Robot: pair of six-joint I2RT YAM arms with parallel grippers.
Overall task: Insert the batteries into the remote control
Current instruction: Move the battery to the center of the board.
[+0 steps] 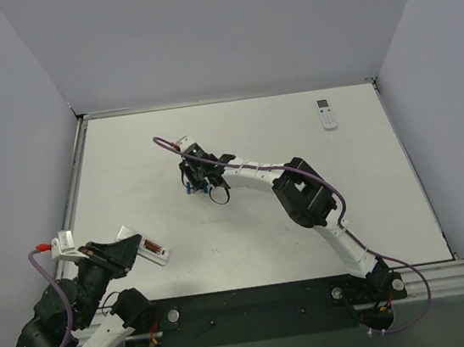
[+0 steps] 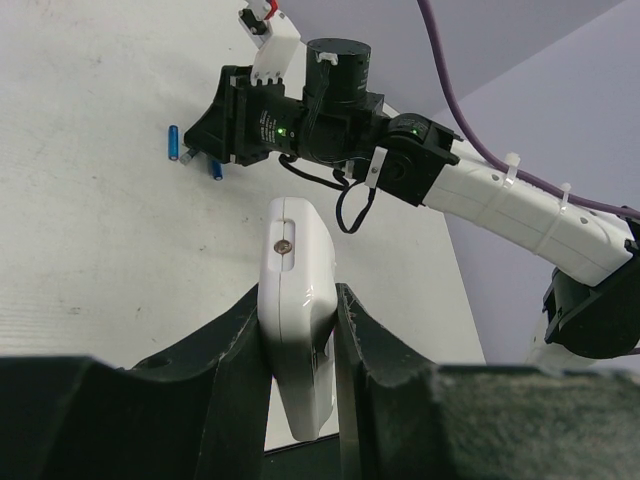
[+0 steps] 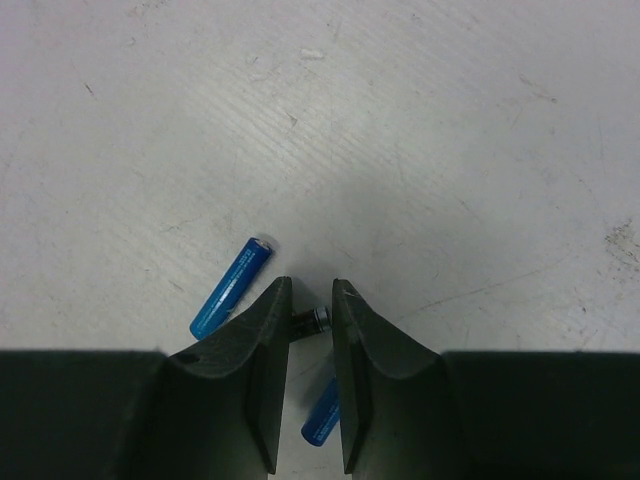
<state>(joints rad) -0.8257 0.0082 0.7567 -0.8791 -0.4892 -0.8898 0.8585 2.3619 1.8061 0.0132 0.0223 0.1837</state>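
Three batteries lie on the bench, lower frame. One sits between the narrowly parted right fingers, contact unclear. The left fingers clamp the remote control. A second remote lies upper right.

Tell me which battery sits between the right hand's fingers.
The dark battery, its silvery tip showing in the gap of the right hand; the other two batteries lie outside the fingers.

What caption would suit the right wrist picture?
Right claw straddles one dark battery; two blue batteries lie beside it.
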